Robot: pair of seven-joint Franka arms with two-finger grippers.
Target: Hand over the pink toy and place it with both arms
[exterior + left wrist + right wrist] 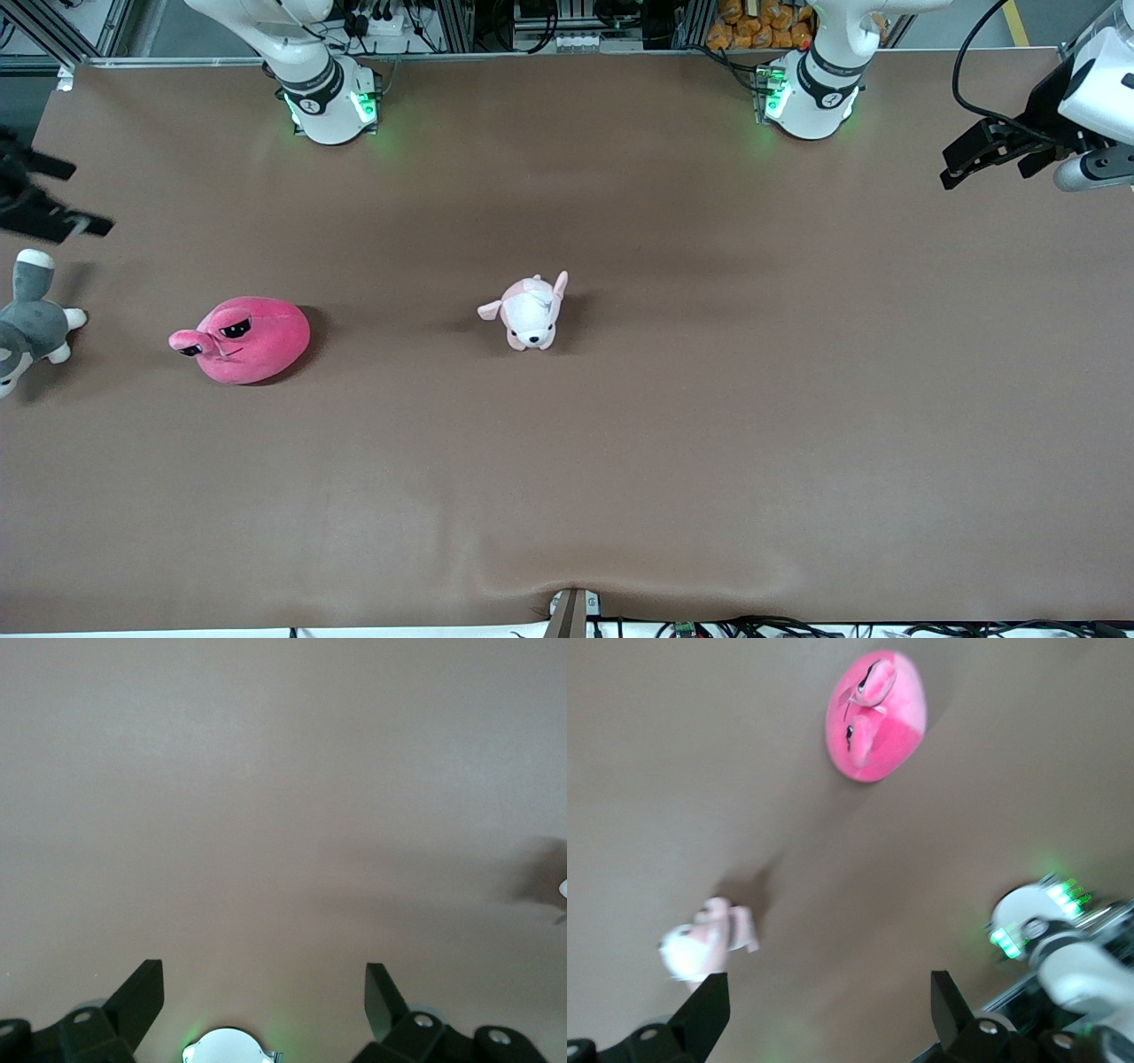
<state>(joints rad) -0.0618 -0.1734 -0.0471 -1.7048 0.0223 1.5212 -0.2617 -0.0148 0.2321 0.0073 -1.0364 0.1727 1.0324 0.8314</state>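
Observation:
The pink toy (244,339) is a round hot-pink plush with black eyes. It lies on the brown table toward the right arm's end and also shows in the right wrist view (875,716). My right gripper (84,197) is open and empty, up in the air at the edge of the table's right-arm end, apart from the toy; its fingers (704,1010) stand wide. My left gripper (961,168) is open and empty over the left arm's end of the table, with bare table and a white arm base showing between its fingers (142,997).
A small pale pink-and-white puppy plush (532,312) stands near the table's middle and shows in the right wrist view (700,943). A grey-and-white plush dog (31,323) lies at the table edge at the right arm's end. The arm bases (328,97) (811,93) glow green.

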